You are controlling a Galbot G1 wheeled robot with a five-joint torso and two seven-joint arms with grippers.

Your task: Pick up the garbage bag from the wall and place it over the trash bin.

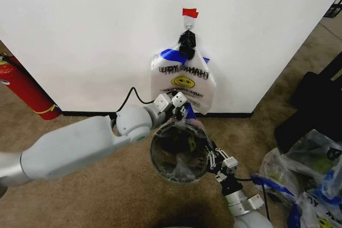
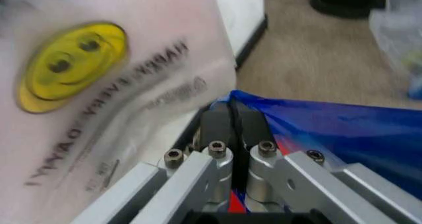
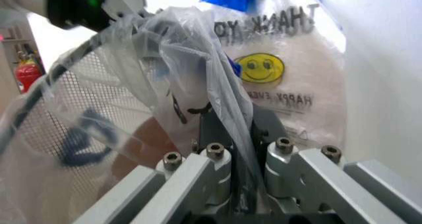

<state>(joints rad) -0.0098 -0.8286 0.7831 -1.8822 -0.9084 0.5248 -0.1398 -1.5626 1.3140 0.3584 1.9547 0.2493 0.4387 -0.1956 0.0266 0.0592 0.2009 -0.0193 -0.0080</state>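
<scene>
Garbage bag (image 1: pixel 179 153): you find it spread over the mouth of the trash bin (image 1: pixel 160 165), on the carpet near the wall (image 1: pixel 80 30).
Left gripper (image 1: pixel 175 104): at the bin's far rim, jaws pressed together on the bag's blue handle (image 2: pixel 343 130).
Right gripper (image 1: pixel 216 159): at the near right rim, jaws pinching a fold of the bag's film.
Bunch of identical bags (image 1: pixel 183 81): hanging from the black clip (image 1: pixel 187 42) below the red tape (image 1: pixel 189 12).
Fire extinguisher (image 1: pixel 24 89): far left
</scene>
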